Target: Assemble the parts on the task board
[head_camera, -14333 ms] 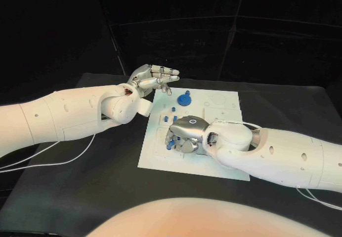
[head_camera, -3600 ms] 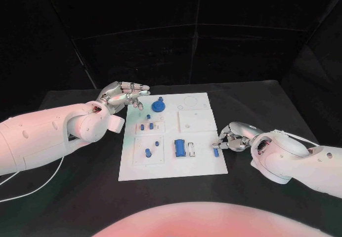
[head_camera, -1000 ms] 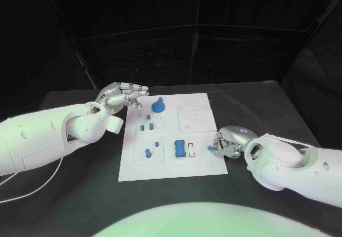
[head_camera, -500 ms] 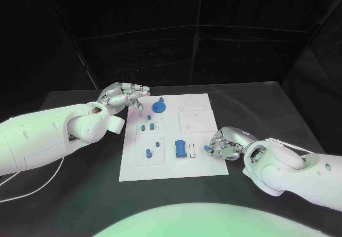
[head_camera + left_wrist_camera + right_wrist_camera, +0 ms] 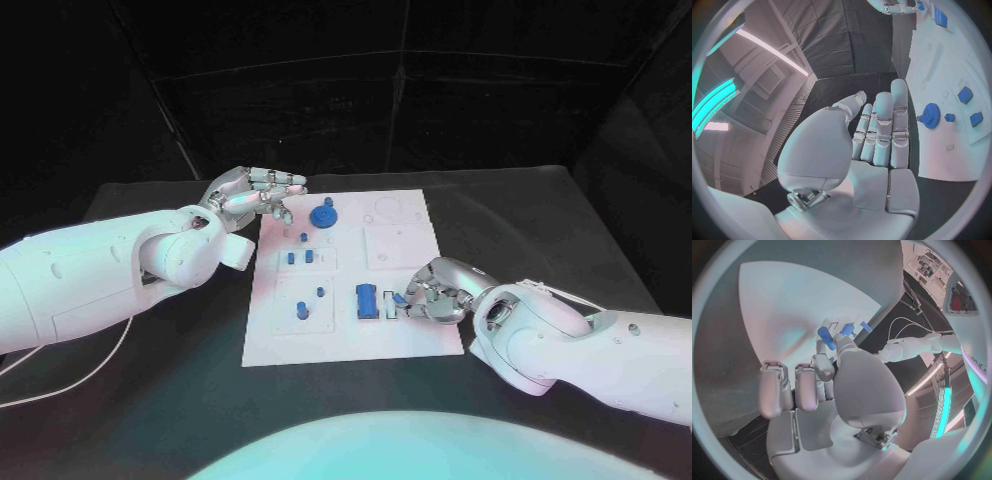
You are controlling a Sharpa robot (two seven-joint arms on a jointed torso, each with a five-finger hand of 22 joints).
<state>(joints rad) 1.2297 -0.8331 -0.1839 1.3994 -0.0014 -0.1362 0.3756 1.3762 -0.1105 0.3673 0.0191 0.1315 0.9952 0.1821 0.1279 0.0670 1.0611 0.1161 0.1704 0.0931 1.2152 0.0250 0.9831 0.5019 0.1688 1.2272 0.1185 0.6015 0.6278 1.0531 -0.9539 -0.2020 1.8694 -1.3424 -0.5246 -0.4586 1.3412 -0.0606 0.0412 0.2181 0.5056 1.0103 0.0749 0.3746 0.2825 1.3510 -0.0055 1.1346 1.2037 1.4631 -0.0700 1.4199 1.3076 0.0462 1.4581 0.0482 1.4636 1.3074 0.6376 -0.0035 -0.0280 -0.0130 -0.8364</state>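
— On the task board (image 5: 343, 338), right edge, item one: what do you hold?

— Right hand (image 5: 437, 292): fingers pinching a small blue part (image 5: 400, 299). A moment ago this hand had its fingers over the board's right edge; it has since come further in over the board, just beside the blue block (image 5: 366, 301) seated near the middle of the board's front half.

— Meaning for the task?

— My judgement: the carry is done and placing begins. The pale slot next to the block looks like the target, though I cannot tell whether the part touches the board yet.

— Item two, far-left corner?

— Left hand (image 5: 257, 192): holds nothing, fingers straight and close together, hovering just off the board's left edge as before. Blue gear (image 5: 323, 213) stands near the far edge; small blue pegs (image 5: 296, 257) sit along the left side, unmoved.

— Risk?

— A tilted part could jam at the slot.
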